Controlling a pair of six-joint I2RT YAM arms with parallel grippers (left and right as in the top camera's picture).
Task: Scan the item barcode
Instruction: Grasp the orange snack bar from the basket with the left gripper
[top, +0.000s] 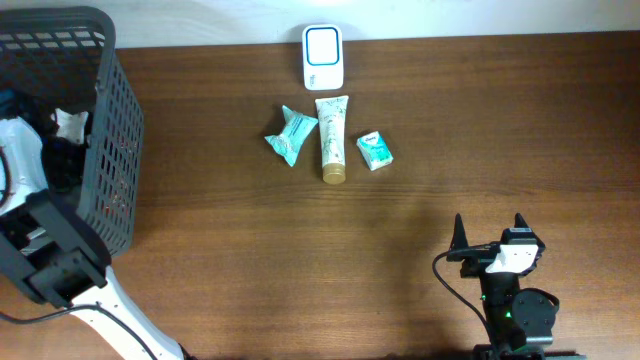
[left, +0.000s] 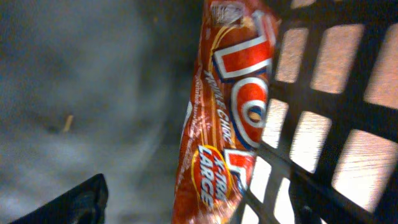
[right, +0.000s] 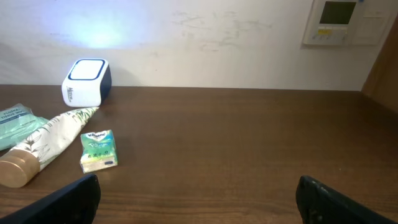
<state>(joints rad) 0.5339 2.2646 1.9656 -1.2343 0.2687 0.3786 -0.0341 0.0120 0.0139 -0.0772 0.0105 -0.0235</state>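
In the left wrist view an orange-red snack bag (left: 230, 112) stands on end against the dark mesh wall of the basket (left: 323, 124). My left gripper (left: 199, 206) is open around the bag's lower end. Its left finger (left: 84, 202) is well apart from the bag. From overhead the left arm reaches down into the basket (top: 110, 150) and its gripper is hidden. The white scanner (top: 322, 55) with a blue window sits at the table's far edge. My right gripper (top: 489, 236) hangs open and empty over the near right of the table; the right wrist view also shows it (right: 199, 205).
In front of the scanner (right: 87, 81) lie a teal packet (top: 290, 135), a cream tube with a gold cap (top: 332, 150) and a small green box (top: 374, 150). The tall basket takes up the table's left end.
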